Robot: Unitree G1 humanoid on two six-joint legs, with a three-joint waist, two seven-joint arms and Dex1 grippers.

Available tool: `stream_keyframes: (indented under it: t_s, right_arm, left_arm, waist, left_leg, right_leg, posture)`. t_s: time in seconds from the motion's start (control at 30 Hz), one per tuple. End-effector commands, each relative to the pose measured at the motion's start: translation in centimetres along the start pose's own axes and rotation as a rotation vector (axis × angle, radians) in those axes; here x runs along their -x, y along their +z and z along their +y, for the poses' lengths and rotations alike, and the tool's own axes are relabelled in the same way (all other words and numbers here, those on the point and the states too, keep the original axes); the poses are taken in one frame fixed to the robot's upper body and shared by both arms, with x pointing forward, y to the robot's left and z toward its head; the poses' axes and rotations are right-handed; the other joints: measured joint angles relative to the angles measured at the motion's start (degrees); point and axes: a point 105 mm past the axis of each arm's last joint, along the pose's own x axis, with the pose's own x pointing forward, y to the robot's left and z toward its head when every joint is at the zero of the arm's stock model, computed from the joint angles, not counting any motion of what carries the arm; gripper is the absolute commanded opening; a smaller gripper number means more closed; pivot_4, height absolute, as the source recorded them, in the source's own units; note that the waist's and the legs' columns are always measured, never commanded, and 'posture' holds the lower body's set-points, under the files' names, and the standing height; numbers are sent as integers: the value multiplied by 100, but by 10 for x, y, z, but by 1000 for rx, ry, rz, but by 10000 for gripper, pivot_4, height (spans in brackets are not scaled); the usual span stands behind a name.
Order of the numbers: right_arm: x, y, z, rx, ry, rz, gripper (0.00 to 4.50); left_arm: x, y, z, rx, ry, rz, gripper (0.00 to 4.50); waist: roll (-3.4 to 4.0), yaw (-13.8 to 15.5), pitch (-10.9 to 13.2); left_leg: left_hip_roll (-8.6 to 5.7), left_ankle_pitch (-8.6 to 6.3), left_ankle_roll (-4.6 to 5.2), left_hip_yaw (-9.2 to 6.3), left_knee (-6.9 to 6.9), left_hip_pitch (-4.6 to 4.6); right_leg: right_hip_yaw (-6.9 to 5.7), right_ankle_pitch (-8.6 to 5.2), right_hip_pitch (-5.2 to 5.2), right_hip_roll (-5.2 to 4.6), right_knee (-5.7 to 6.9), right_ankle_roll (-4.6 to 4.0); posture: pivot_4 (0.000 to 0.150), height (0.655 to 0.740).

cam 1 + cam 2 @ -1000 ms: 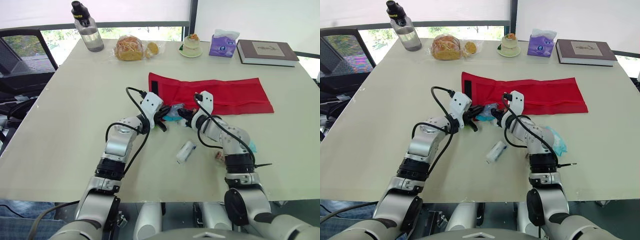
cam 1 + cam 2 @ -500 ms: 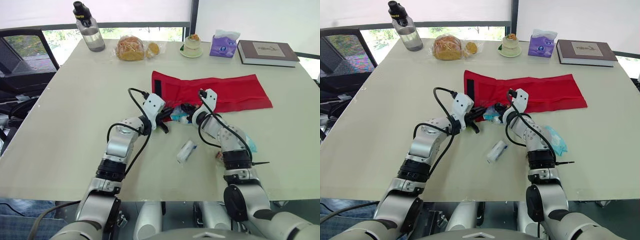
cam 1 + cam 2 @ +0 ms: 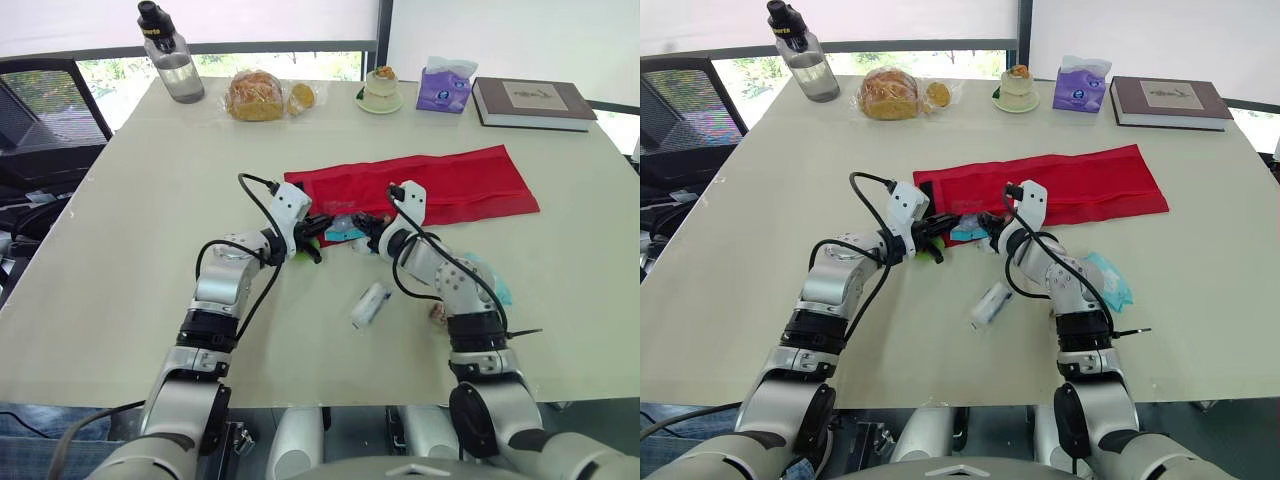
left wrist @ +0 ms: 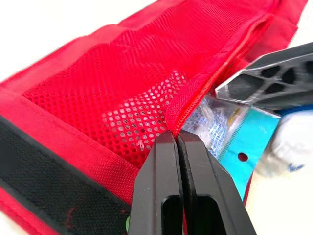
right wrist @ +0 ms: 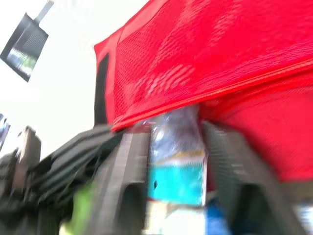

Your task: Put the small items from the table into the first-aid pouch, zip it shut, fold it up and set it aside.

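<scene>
The red first-aid pouch point(image 3: 450, 185) lies flat across the middle of the table, its mesh pocket point(image 4: 146, 83) facing up. My left gripper point(image 3: 320, 228) is at the pouch's near left end, shut on the red zipper edge point(image 4: 215, 73). My right gripper point(image 3: 362, 222) is just to its right, partly open around a clear and teal packet point(image 5: 177, 166) at the pocket's opening. A white roll point(image 3: 372, 303) lies on the table near my right forearm. A teal wrapped item point(image 3: 1105, 280) and a small piece point(image 3: 438, 310) lie beside my right arm.
Along the far edge stand a water bottle point(image 3: 172, 65), bagged bread point(image 3: 255, 97), a dessert on a plate point(image 3: 382, 92), a purple tissue box point(image 3: 446, 86) and a book point(image 3: 530, 103). A black chair point(image 3: 40, 110) is off the table's left side.
The pouch's left end has been drawn nearer and lies flatter and narrower. My right gripper still has the packet at the pocket's opening beside the left gripper.
</scene>
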Motion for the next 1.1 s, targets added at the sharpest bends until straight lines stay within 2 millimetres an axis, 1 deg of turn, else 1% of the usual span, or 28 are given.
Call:
stream_keyframes:
  t_s: [0.03, 0.2, 0.27, 0.33, 0.37, 0.43, 0.5, 0.53, 0.77, 0.93, 1.0, 1.1]
  right_arm:
    - [11, 11, 3, 69, 23, -30, 23152]
    - [23, 22, -1, 182, 28, -55, 23152]
    - [28, 26, 1, 288, 48, -60, 23152]
    - [33, 27, 8, 403, 92, -55, 23152]
    - [34, 26, 12, 450, 109, -51, 20780]
    - [33, 22, 17, 550, 128, -36, 14152]
    - [29, 14, 19, 631, 139, -10, 4340]
    - [28, 11, 20, 653, 144, -2, 972]
    - [11, 5, 30, 779, 185, 59, 972]
    - [-3, 2, 29, 886, 179, 131, 972]
    - [-6, 1, 29, 919, 193, 159, 972]
    - [-5, -7, 32, 955, 234, 224, 972]
  left_arm:
    - [5, 3, 5, 4, -21, -10, 0]
    - [5, 2, 5, 15, -57, -7, 0]
    - [4, 3, 5, 21, -68, -10, 0]
    - [4, 3, 5, 22, -78, -11, 0]
    - [3, 3, 4, 22, -84, -11, 0]
    - [3, 3, 3, 17, -94, -9, 0]
    - [4, 3, 3, 11, -102, -7, 0]
    - [4, 4, 3, 10, -104, -7, 0]
    - [5, 5, 2, -3, -116, -4, 0]
    - [4, 6, 1, -6, -122, -5, 0]
    - [4, 6, 2, -7, -121, -5, 0]
    - [4, 7, 2, -9, -118, -7, 0]
  waist:
    - [0, -10, 0]
    - [0, -31, 0]
    - [0, -35, 0]
    - [1, -36, 0]
    - [0, -35, 0]
    - [0, -35, 0]
    - [0, -35, 0]
    - [0, -35, 0]
    - [0, -34, 1]
    - [0, -34, 1]
    - [0, -33, 1]
    - [0, -33, 1]
  left_leg:
    - [0, 0, 0, 1, 0, 0]
    - [0, 0, 0, 0, 0, 2]
    - [0, 0, 0, -1, 0, 2]
    - [-1, 0, 0, 0, 0, 1]
    - [-1, 0, 0, 1, 0, 1]
    - [-1, 0, 0, 2, 0, 1]
    - [-1, 0, 0, 0, 0, 1]
    - [-1, 0, 0, 0, 0, 1]
    - [-1, 0, 0, 3, 1, 1]
    - [-1, 0, 0, 1, 1, 1]
    - [-1, 0, 0, 3, 1, 0]
    - [-1, 0, 0, 3, 1, -1]
  right_leg:
    - [1, 0, 0, -1, 0, 0]
    - [0, 0, 0, 1, 1, 0]
    - [0, 0, -1, 1, 2, 0]
    - [1, 0, -1, 1, 0, 0]
    - [1, 0, -1, 1, 0, 0]
    - [2, -1, -1, 1, -1, 1]
    - [1, -1, -1, 2, 0, 1]
    - [1, -1, -1, 2, 0, 1]
    - [2, 0, -2, 1, 0, 1]
    - [1, 0, -3, 2, 0, 1]
    - [1, 0, -3, 1, 0, 1]
    - [1, 0, -3, 1, 0, 1]
  posture:
    - [1500, 7400]
    - [1500, 7400]
    - [1500, 7400]
    - [1500, 7400]
    - [1500, 7400]
    - [1500, 7400]
    - [1500, 7400]
    - [1500, 7400]
    - [1500, 7400]
    - [1500, 7400]
    - [1500, 7400]
    - [1500, 7400]
